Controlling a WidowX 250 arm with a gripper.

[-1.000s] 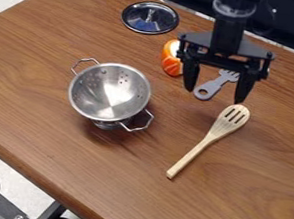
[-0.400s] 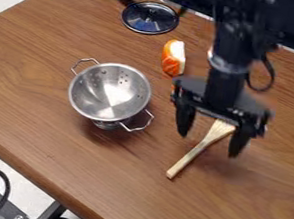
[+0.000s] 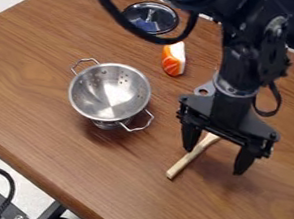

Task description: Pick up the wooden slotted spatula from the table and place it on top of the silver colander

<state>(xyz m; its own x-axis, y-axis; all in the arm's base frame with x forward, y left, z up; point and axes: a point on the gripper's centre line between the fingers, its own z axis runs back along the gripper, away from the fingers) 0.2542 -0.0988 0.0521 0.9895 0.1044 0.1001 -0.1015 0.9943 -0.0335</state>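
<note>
Two black fingers [image 3: 245, 161] hang spread wide apart on the black metal gripper [image 3: 214, 160], above the brown wood-grain bench [image 3: 53, 125]. Nearest them, a pale wooden spatula [image 3: 184, 163] lies on the bench, its handle showing and its other end hidden behind the gripper. Well apart stands a silver metal colander [image 3: 110, 94] with two wire handles. Beyond lie an orange-and-white toy piece [image 3: 173, 62] and a round, shiny, dark lid [image 3: 142, 14].
</note>
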